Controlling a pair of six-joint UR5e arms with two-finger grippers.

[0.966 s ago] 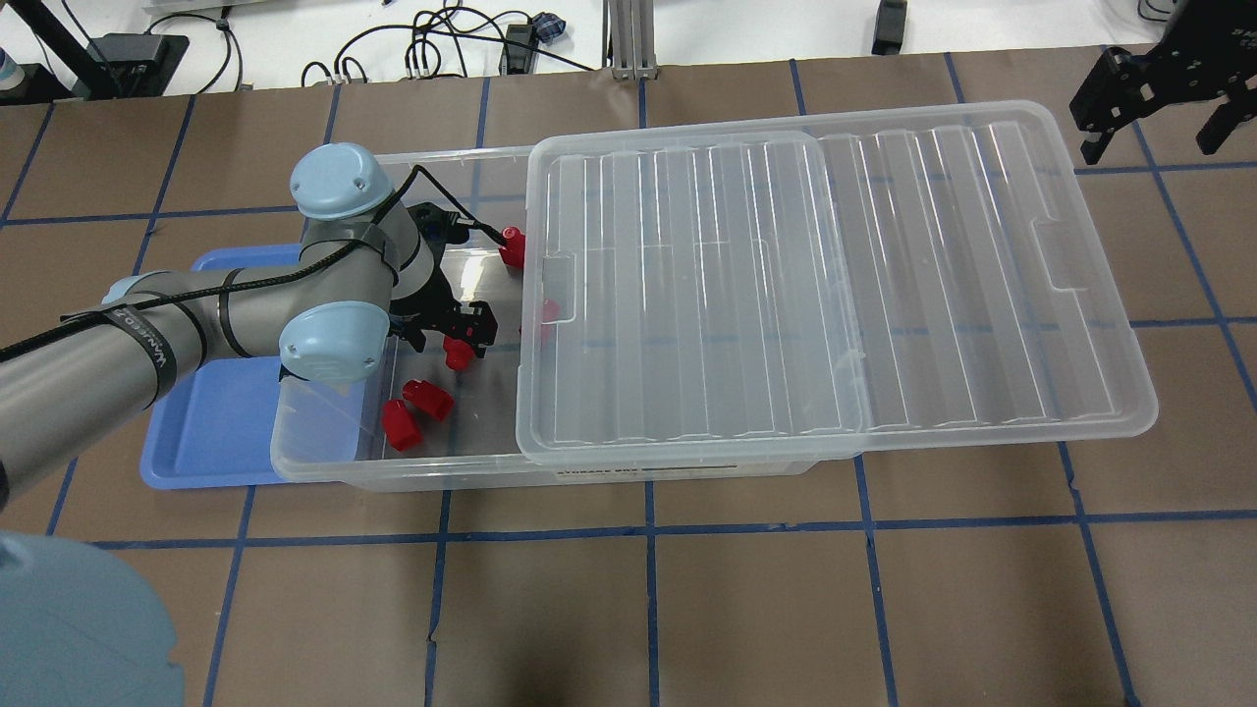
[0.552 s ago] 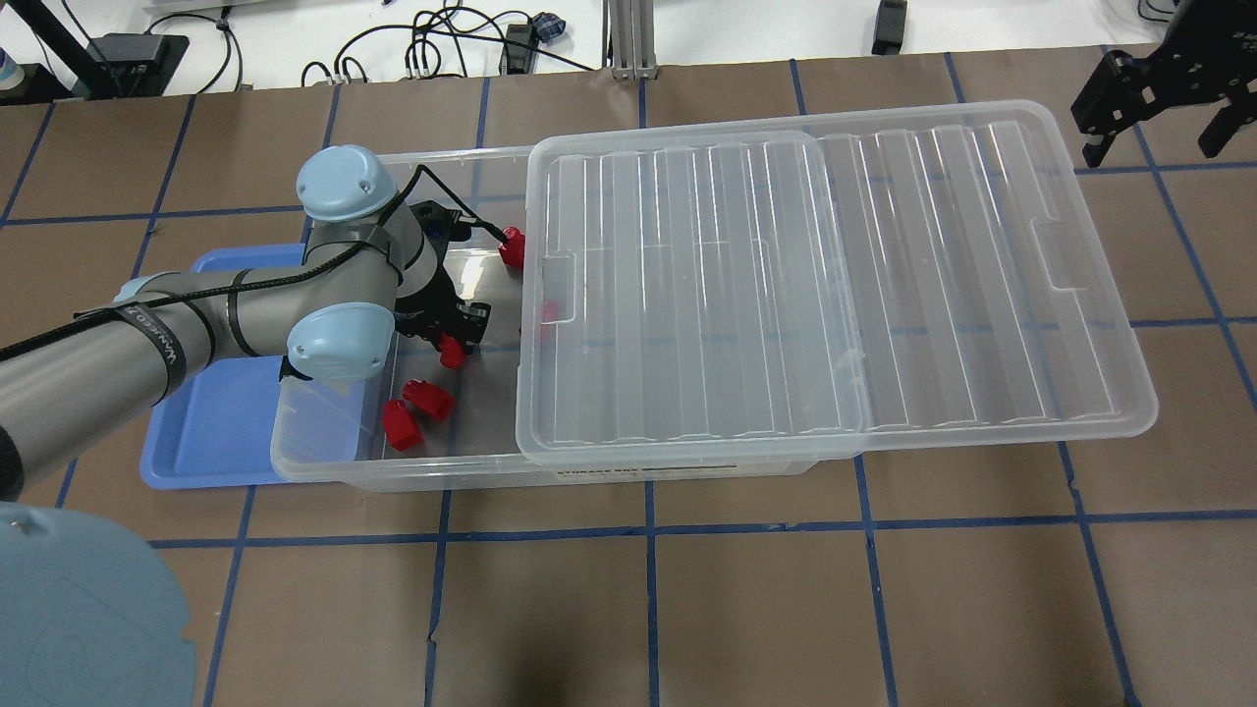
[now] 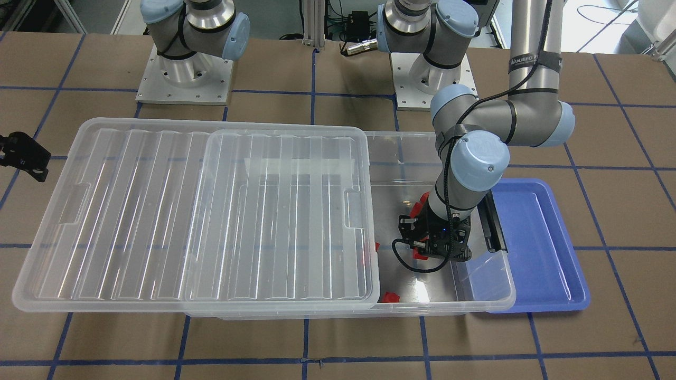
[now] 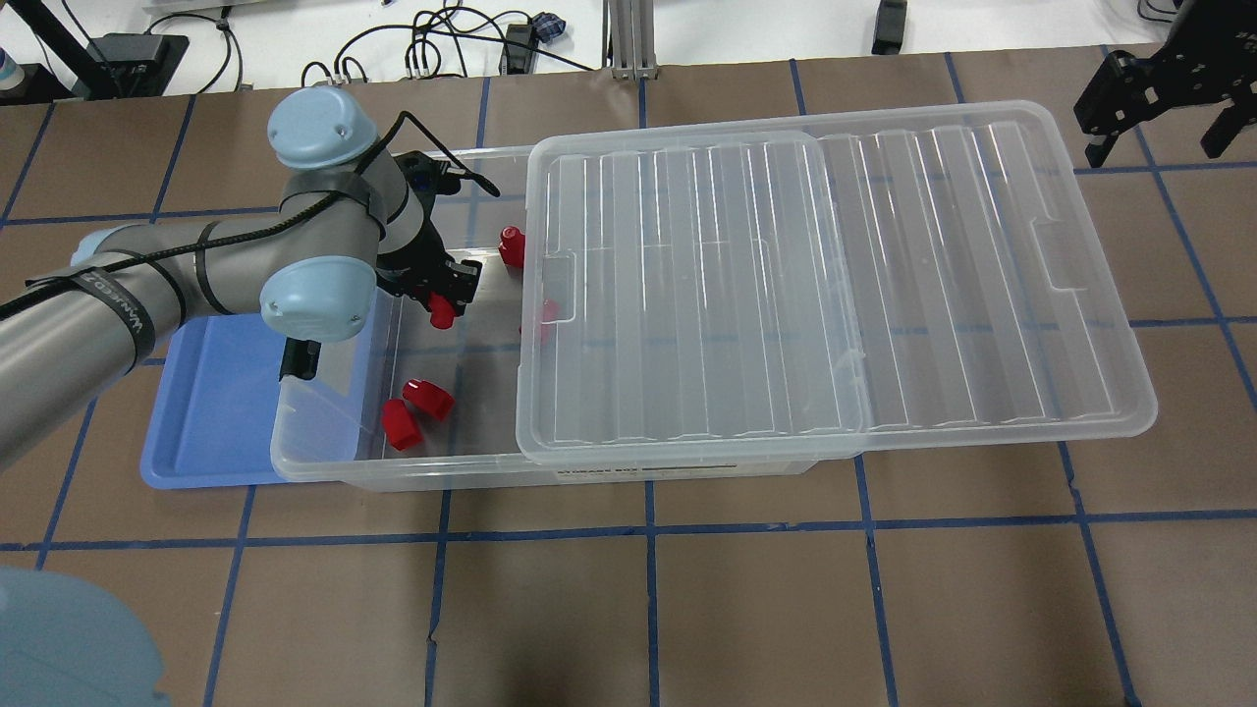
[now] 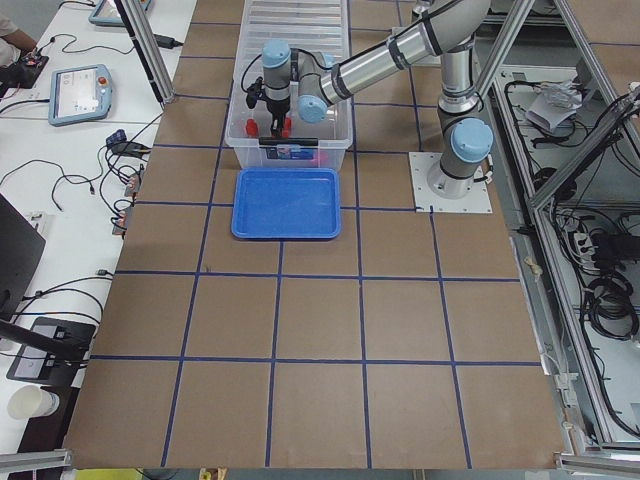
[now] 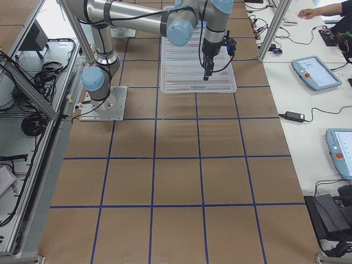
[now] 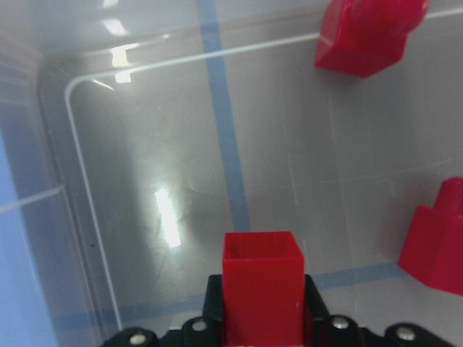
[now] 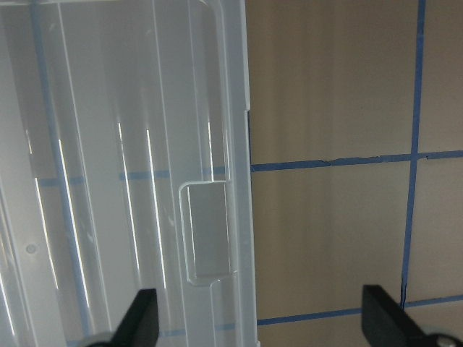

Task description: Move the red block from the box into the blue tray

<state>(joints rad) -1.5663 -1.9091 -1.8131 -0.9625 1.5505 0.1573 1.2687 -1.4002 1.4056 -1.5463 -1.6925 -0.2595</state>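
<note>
Red block [image 4: 442,315] gripped in left jaws (over box [image 4: 452,469]).

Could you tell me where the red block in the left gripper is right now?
In the overhead view the red block is at left, clamped in the left gripper over the uncovered end of the box, beside the blue tray.

Bright red block [image 7: 262,289] at lower centre of the left wrist view; periwinkle-blue tray [image 4: 211,432] at the overhead view's left; clear box [image 4: 442,471] with ribbed clear lid [image 4: 835,285] (blue tape lines show through); brown table [image 4: 746,609], blue grid.
</note>
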